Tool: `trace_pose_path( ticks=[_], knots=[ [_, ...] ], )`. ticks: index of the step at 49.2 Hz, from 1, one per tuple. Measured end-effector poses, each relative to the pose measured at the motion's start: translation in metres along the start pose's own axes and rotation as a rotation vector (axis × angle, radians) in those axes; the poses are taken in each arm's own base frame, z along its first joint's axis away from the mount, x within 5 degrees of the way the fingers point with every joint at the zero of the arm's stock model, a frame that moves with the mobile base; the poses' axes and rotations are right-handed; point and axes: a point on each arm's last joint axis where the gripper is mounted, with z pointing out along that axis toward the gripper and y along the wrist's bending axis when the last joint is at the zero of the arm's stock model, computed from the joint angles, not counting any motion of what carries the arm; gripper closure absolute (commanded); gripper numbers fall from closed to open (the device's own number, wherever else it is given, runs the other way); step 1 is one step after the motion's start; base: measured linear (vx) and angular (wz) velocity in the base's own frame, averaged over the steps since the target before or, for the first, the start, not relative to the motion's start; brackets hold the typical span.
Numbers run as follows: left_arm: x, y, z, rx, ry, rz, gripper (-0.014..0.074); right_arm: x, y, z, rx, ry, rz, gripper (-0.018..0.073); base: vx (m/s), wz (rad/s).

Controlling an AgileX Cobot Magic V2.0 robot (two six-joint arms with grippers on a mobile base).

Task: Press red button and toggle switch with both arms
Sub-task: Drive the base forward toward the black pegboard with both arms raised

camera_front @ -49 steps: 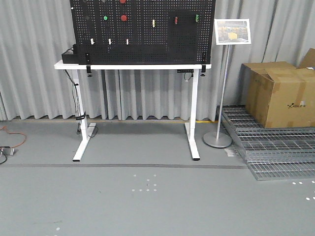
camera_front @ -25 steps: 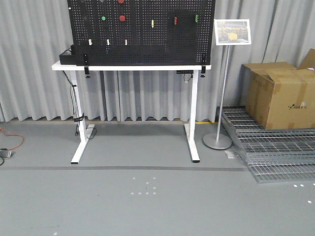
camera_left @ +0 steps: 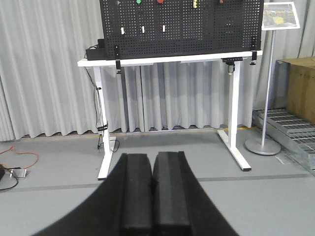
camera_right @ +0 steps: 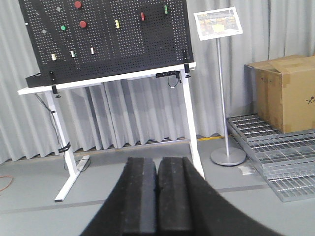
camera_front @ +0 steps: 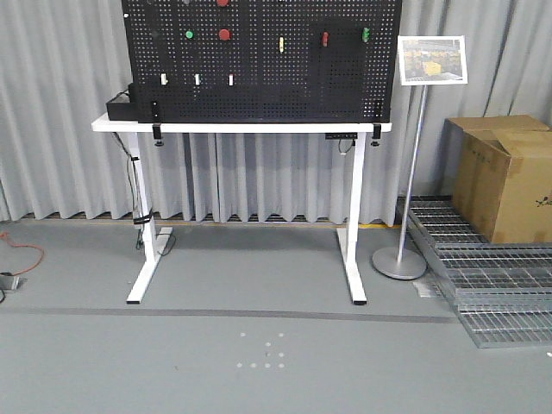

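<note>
The toggle switch (camera_front: pixel 325 39) is mounted on the pegboard (camera_front: pixel 259 86) above the table (camera_front: pixel 241 126), right of the red button (camera_front: pixel 224 34). Both are well apart from the closed, empty left gripper (camera_left: pixel 152 162) and right gripper (camera_right: pixel 156 164). Judged from this, neither actuation is done yet.

The toggle switch (camera_front: pixel 325 39), small and bright red, sits high on the black pegboard (camera_front: pixel 259 86); the round red button (camera_front: pixel 225 34) is mounted well apart from it; the left gripper (camera_left: pixel 152 161) and right gripper (camera_right: pixel 156 163) have their pads pressed together, far from both.
</note>
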Motion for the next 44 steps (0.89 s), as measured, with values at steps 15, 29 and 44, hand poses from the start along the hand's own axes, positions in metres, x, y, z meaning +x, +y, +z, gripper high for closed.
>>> trace_pose_path(
  ticks=[15,29,44],
  knots=[
    [0.0000,0.0000,0.0000,0.000,0.000,0.000,0.0594,0.0001,0.0000,0.0000,0.000,0.001,0.000,0.0559,0.38,-0.05],
    [0.0000,0.0000,0.0000,0.000,0.000,0.000,0.0594,0.0001,0.0000,0.0000,0.000,0.001,0.000,0.0559,0.43,-0.04],
    [0.0000,0.0000,0.0000,0.000,0.000,0.000,0.0594,0.0001,0.0000,0.0000,0.000,0.001,0.000,0.0559,0.46,0.00]
  ],
)
